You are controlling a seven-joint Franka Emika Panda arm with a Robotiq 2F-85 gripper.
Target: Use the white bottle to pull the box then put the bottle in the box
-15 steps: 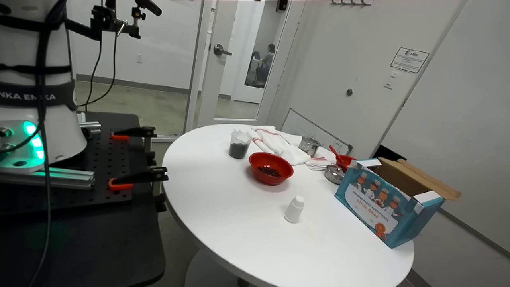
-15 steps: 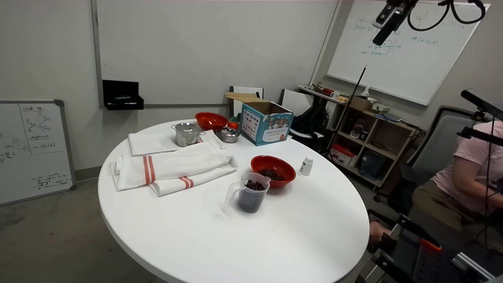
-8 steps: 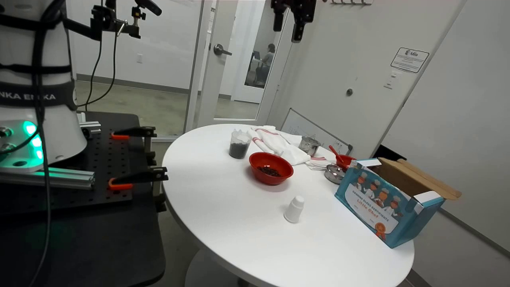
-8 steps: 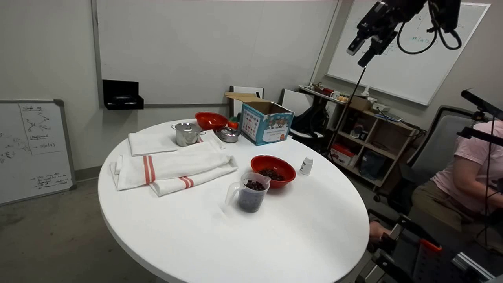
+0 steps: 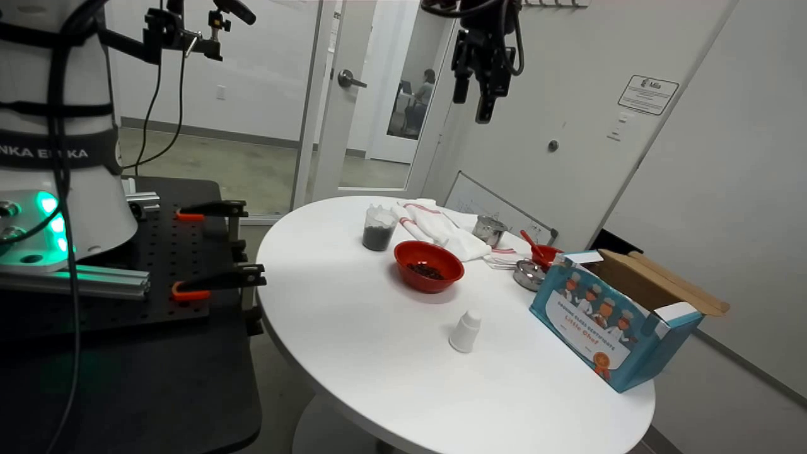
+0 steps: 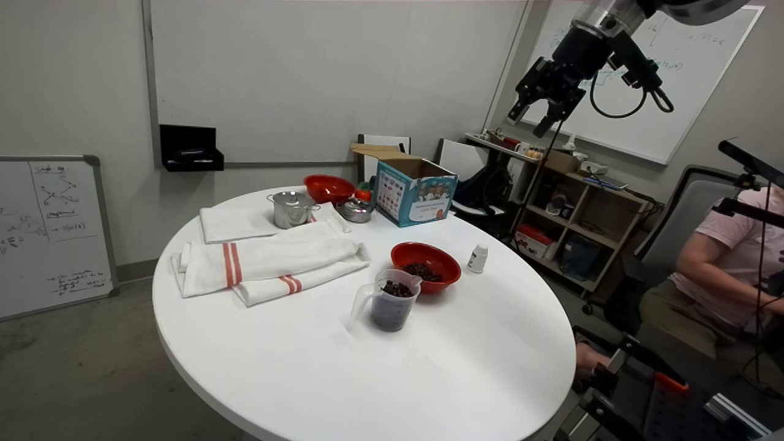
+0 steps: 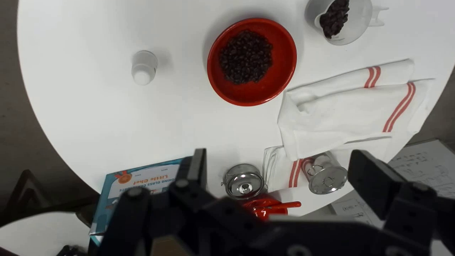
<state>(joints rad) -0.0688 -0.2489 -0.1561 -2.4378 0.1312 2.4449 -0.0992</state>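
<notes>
The white bottle stands upright on the round white table, in both exterior views. It also shows in the wrist view at the upper left. The blue box with printed chefs stands at the table's edge, its brown flap open, also in an exterior view. In the wrist view the box is partly hidden by a finger. My gripper is open and empty, high above the table, also in an exterior view. Its fingers are wide apart in the wrist view.
A red bowl of dark beans stands near the bottle. A clear measuring cup with beans is beyond it. White towels, a tall steel pot, a low steel pot and another red bowl stand near the box.
My gripper has come down into the exterior views from above, moving lower and further over the table. The bottle and the box have not moved.
</notes>
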